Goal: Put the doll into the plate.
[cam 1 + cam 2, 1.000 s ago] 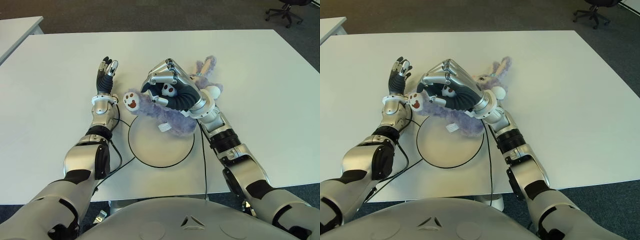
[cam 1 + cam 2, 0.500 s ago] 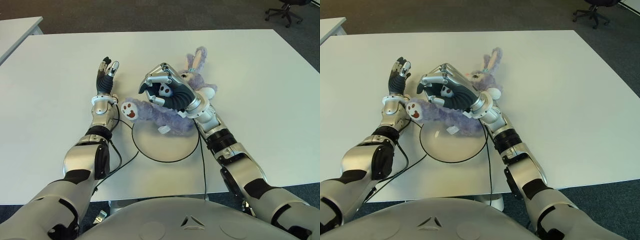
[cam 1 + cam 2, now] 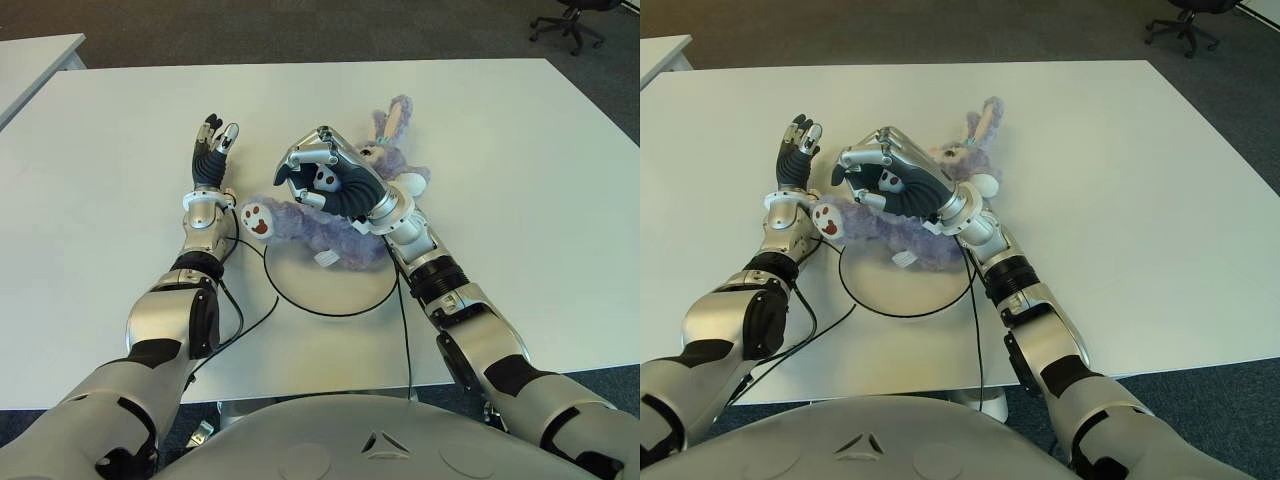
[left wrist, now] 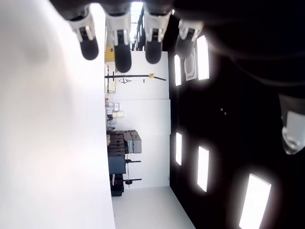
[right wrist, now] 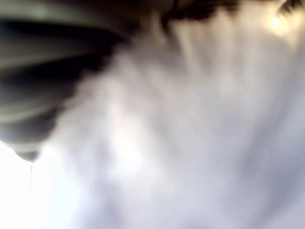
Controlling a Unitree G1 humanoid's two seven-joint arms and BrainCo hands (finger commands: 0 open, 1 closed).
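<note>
The white table (image 3: 520,150) carries a round plate (image 3: 330,285) just below the right hand (image 3: 335,185), and a purple doll (image 3: 320,228) lies across its far rim.

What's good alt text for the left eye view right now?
The robot's right hand grips a purple plush bunny doll lying across the far rim of a round white plate on a white table, not fully inside it. The left hand is off to the doll's left, fingers extended and holding nothing.
</note>
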